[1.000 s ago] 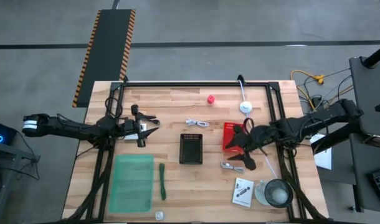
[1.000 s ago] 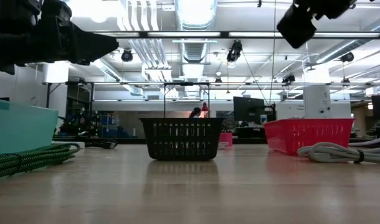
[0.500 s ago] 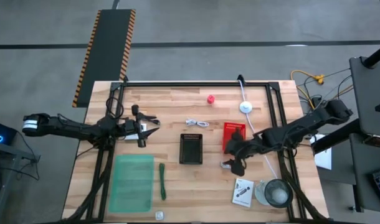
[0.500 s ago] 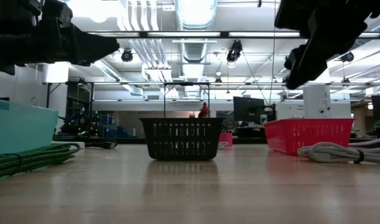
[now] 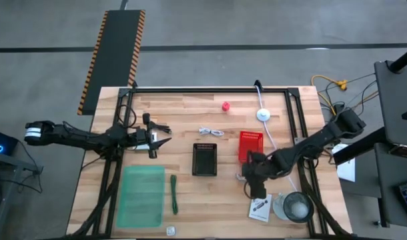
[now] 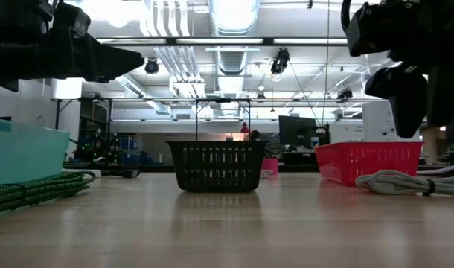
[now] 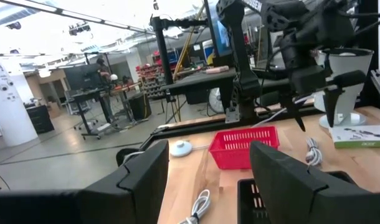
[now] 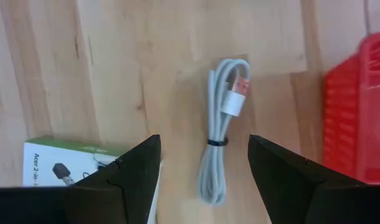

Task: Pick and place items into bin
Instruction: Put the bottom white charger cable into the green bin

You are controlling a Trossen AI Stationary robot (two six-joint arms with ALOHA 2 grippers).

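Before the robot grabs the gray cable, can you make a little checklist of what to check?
1. Right gripper jaws open: ok.
2. Bundled gray cable with a white plug lies between those jaws in the right wrist view: ok.
3. Cable lies clear of the red mesh plastic basket and the white printed card: ok.
4. Jaws low enough to close on it: not yet.
5. Left gripper parked away at the table's left: ok.

Bare wooden counter (image 5: 190,193) lies open around the bundled grey cable (image 8: 221,146) beneath the right gripper (image 5: 253,185). A red mesh basket (image 5: 250,145) and white printed card (image 5: 259,206) flank it closely.
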